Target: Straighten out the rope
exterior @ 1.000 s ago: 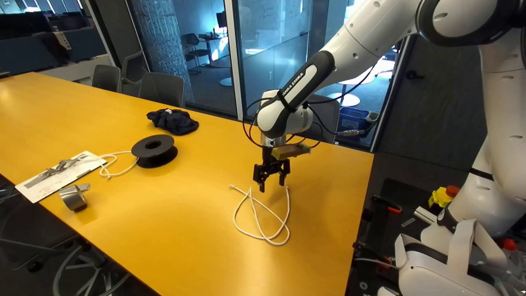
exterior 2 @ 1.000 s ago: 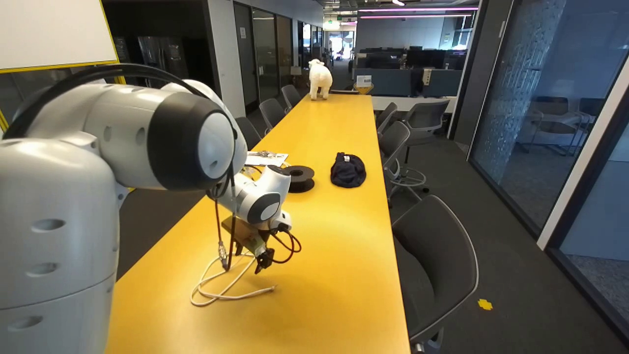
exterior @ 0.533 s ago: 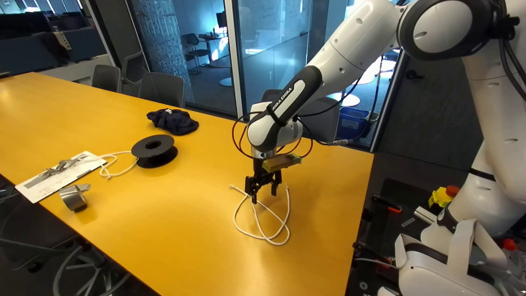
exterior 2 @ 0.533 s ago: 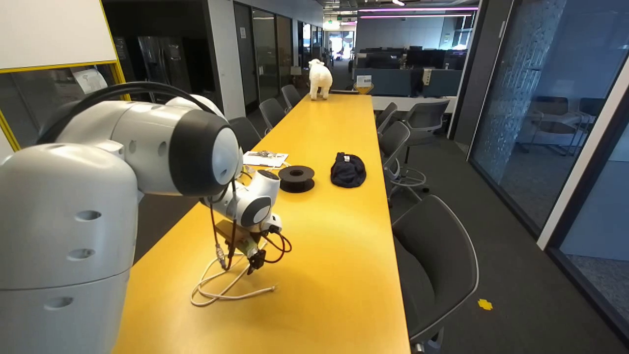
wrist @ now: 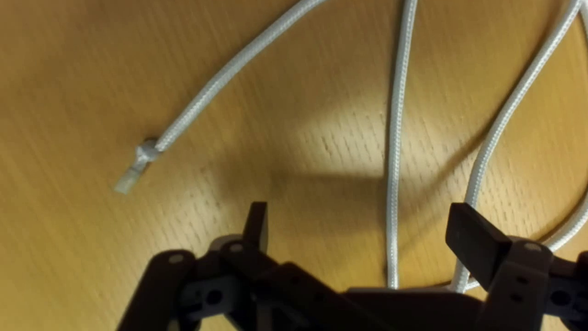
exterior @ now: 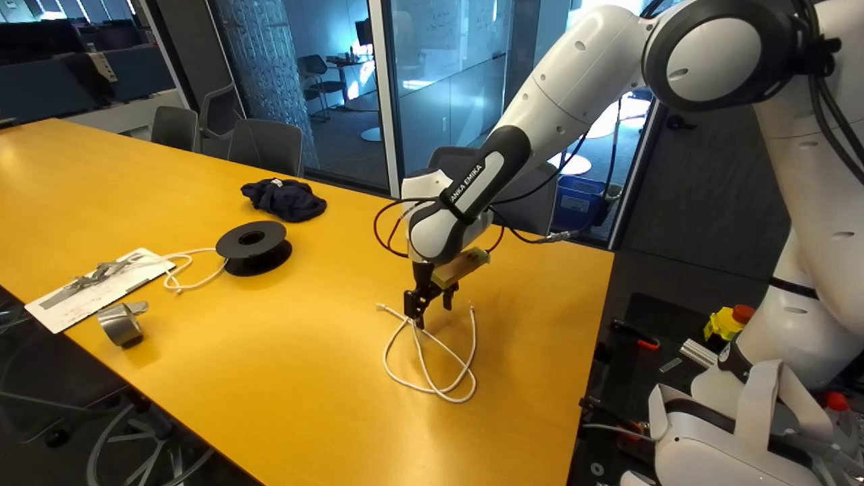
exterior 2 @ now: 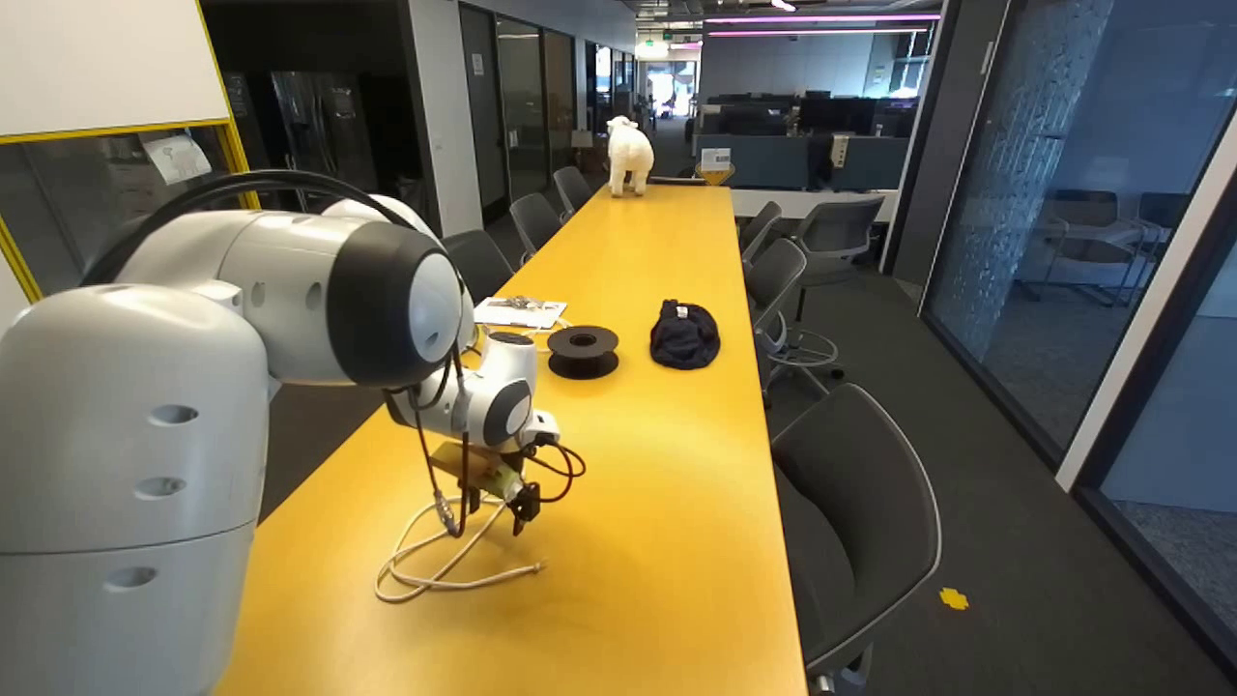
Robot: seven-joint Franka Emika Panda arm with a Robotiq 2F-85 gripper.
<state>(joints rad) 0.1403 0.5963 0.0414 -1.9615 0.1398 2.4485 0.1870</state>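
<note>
Seeing my pincer [wrist: 359,214] spread wide over the rope [wrist: 395,151], which lies looped on the tabletop [exterior: 304,364], I'd centre the middle strand [wrist: 392,230] between its fingers [wrist: 477,243], descend gently, and keep the neighbouring strand [wrist: 488,146] out before closing.

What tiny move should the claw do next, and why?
I'd probably lower the claw slightly: the wrist view shows a strand of the looped rope between its open jaws, ungripped and seemingly lower than them.

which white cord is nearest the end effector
The looped rope, lying under the end effector; the other white cord lies farther off, by the black spool.
</note>
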